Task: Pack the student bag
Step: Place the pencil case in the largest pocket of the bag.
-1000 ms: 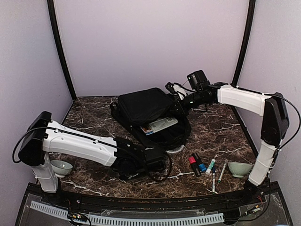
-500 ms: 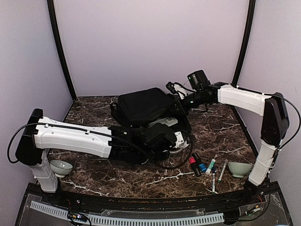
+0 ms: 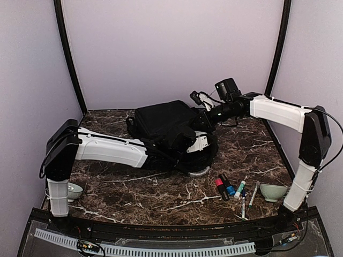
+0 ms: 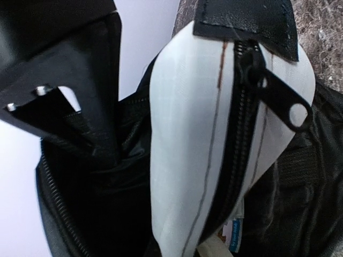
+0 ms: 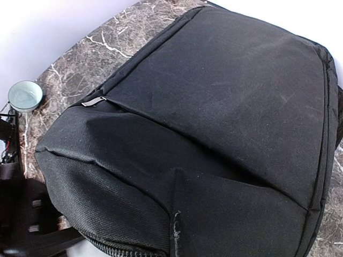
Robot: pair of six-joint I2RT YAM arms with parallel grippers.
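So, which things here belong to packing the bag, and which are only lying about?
For the job: large black fabric backpack; white soft pouch with black zipper, in its opening; probably also the red marker, blue marker and thin pens.
Lying about, it seems: pale green left bowl; pale green right bowl.

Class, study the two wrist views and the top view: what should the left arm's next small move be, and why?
Probably ease the left gripper a little deeper, so the white pouch slides fully into the student bag. The left wrist view shows the pouch only partly inside the open mouth, its tab end over the table.
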